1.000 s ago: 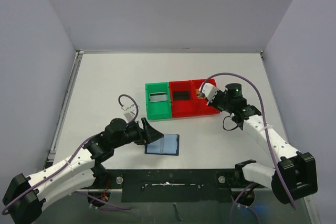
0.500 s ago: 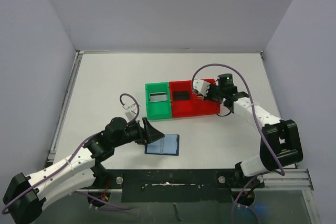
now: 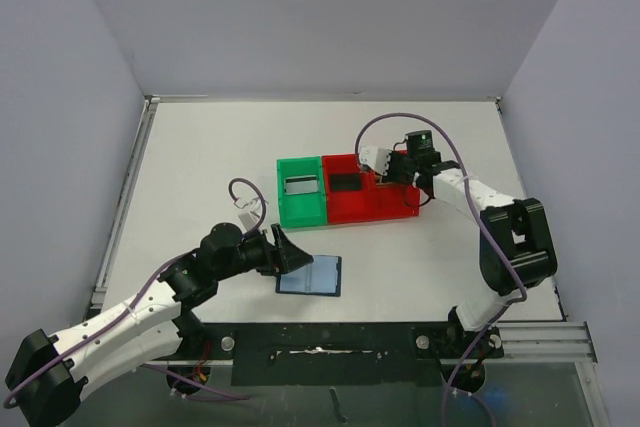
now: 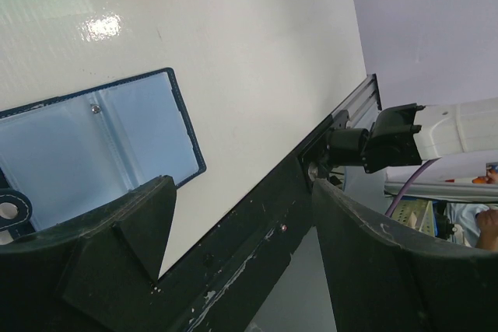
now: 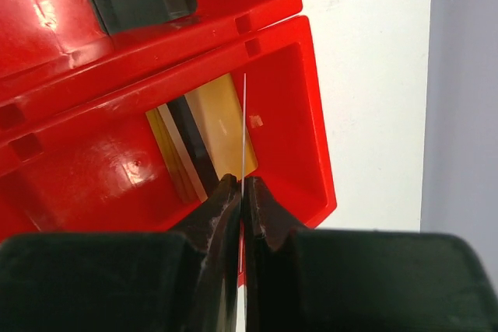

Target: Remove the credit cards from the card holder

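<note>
Credit card (image 5: 244, 126) pinched edge-on above the right-hand red bin (image 5: 311, 138).
Right tool (image 5: 241, 186) clamped together on that thin card, directly over tan and dark-striped credit cards (image 5: 204, 134) lying in the bin; left tool (image 3: 290, 252) spread apart, held above the left edge of the card holder (image 3: 312, 275), open flat on the worktop (image 3: 200, 167) with pale blue pockets up, in front of the green bin (image 3: 300, 209).

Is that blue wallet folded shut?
No, the card holder lies open flat on the table, its pale blue inner pockets facing up.
</note>
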Robot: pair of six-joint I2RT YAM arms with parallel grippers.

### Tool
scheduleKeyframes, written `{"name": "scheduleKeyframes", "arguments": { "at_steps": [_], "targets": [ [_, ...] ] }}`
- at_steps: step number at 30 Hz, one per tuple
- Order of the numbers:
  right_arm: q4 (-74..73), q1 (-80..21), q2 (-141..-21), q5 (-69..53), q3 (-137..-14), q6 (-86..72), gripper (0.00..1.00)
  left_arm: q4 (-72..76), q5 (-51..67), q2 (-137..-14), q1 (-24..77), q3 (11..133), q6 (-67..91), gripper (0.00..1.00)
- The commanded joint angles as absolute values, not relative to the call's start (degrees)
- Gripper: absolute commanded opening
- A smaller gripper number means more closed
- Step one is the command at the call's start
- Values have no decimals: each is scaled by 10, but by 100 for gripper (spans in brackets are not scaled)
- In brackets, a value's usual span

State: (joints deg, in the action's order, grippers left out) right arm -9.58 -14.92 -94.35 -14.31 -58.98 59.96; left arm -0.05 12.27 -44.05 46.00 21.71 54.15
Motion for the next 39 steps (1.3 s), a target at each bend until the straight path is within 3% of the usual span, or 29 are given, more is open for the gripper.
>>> {"name": "scheduleKeyframes", "arguments": {
  "at_steps": [1, 19, 39],
  "targets": [
    [-73, -144, -962, -141, -631, 625, 0, 8, 133, -432, 456, 251, 529, 70],
    [-87, -149, -1059, -122, -698, 632, 0, -18, 131, -430, 455, 261, 514, 70],
    [-103, -153, -1062, -138, -676, 610, 25, -28, 122, -423, 455, 263, 516, 70]
  ]
}}
